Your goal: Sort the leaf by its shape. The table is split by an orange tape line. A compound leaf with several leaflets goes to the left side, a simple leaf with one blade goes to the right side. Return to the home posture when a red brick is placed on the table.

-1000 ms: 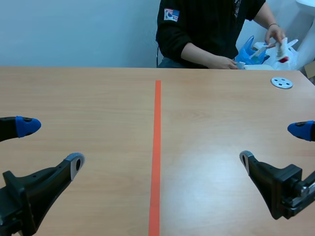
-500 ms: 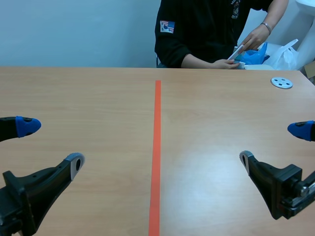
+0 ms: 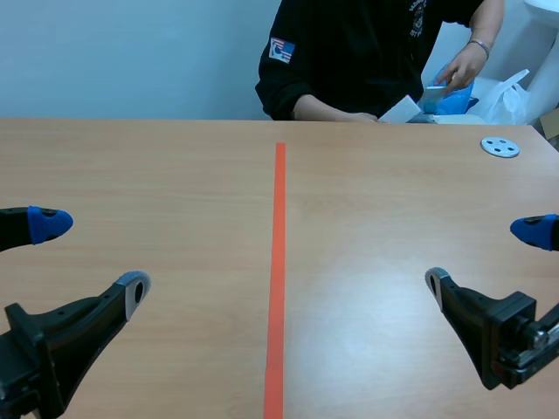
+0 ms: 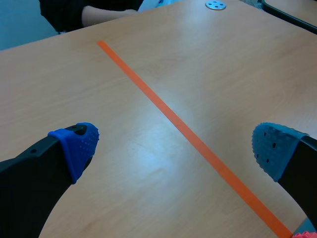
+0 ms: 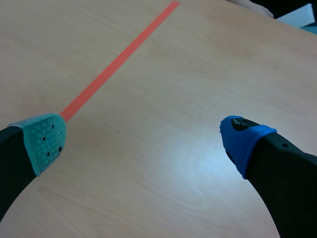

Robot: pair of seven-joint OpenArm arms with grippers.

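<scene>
No leaf and no red brick lie on the table in any view. My left gripper [image 3: 87, 253] hangs open low at the near left, with only bare wood between its fingers [image 4: 74, 146]. At the near right my right gripper [image 3: 489, 257] is open too and holds nothing, its pads [image 5: 47, 141] spread wide over bare wood. The orange tape line [image 3: 278, 271] runs down the table's middle between the two arms. Across the table a person's hand [image 3: 458, 70] is at a blue bag [image 3: 450, 96], beside a white card [image 3: 399, 111].
A small grey disc with holes [image 3: 500, 147] lies at the far right of the table, also visible ahead of the left gripper as disc [image 4: 215, 5]. A white plastic bag [image 3: 511, 100] sits at the far right edge. The person's dark sleeve [image 3: 288, 100] rests on the far edge.
Both arms stay still. The person has leaned to the left and moved a hand down to the blue bag; a white card now shows at the far edge.
</scene>
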